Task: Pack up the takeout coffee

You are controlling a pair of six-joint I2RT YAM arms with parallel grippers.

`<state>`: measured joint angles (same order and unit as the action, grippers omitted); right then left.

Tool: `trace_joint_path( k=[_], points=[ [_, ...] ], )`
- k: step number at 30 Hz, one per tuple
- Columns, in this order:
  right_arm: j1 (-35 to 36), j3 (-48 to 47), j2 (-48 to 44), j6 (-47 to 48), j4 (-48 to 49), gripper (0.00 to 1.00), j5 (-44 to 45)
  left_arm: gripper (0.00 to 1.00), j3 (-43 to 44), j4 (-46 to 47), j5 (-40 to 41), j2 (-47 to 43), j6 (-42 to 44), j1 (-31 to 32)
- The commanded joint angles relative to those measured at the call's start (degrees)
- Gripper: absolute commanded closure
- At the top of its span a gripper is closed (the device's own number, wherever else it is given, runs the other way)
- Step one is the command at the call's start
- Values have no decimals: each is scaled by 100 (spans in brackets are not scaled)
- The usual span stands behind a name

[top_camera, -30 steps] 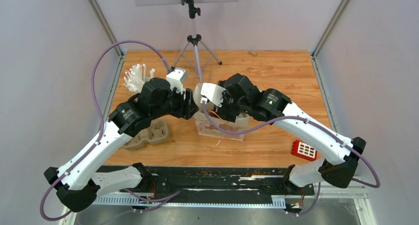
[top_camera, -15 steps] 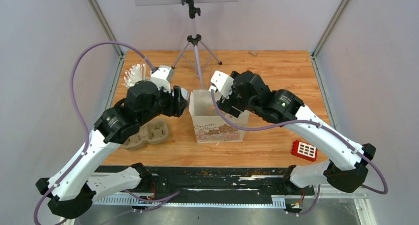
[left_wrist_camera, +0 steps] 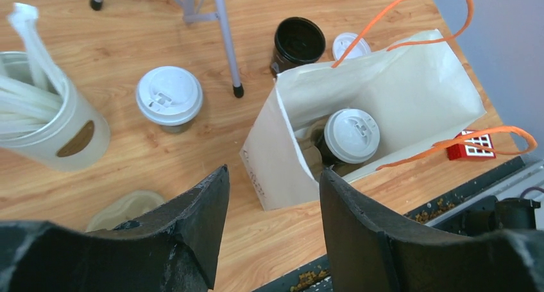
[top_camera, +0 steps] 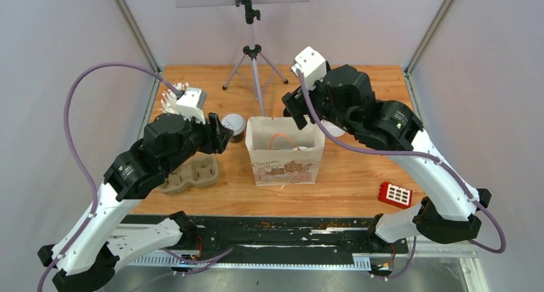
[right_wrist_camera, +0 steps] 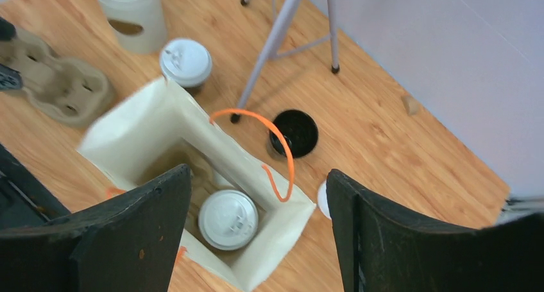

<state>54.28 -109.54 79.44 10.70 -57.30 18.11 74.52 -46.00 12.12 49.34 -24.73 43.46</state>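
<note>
Takeout coffee (three cups in all): a first lidded cup (left_wrist_camera: 351,135) stood inside the open paper bag (left_wrist_camera: 398,80); a second lidded cup (left_wrist_camera: 169,95) stood on the wooden table (left_wrist_camera: 141,22) to its left; one unlidded cup (left_wrist_camera: 299,42) stood behind, one loose lid (left_wrist_camera: 351,46) beside it. Left gripper (left_wrist_camera: 272,176) and right gripper (right_wrist_camera: 256,176) hung above, jaws apart, empty.

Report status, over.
Both open, empty: left gripper, right gripper. One lidded cup in bag; second lidded cup, unlidded cup, loose lid outside. Bag mouth open.
</note>
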Motion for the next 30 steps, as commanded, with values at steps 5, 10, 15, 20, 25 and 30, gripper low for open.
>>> trace_joint_path(
  k=[5, 10, 15, 20, 25, 30],
  points=[
    [111, -615, 255, -1200, 411, 22, -312, 33, -301, -616, 1378, -117, 203, -8],
    [194, -409, -47, -1381, 598, 16, -313, 22, -209, -639, 1300, 655, 350, -252],
    [200, 357, -821, -1504, 892, 9, -246, 16, -143, -201, 343, 1259, 520, -1210],
    [197, 1125, -1666, -1476, 1068, 8, -10, 14, 47, 193, -183, 2193, 783, -1500],
    [199, 1477, -2223, -1460, 939, 8, 17, 12, 235, 581, -475, 3044, 963, -1679],
    [199, 1609, -2518, -1429, 795, 6, 86, 9, 817, 428, -537, 4023, 1355, -1877]
  ],
)
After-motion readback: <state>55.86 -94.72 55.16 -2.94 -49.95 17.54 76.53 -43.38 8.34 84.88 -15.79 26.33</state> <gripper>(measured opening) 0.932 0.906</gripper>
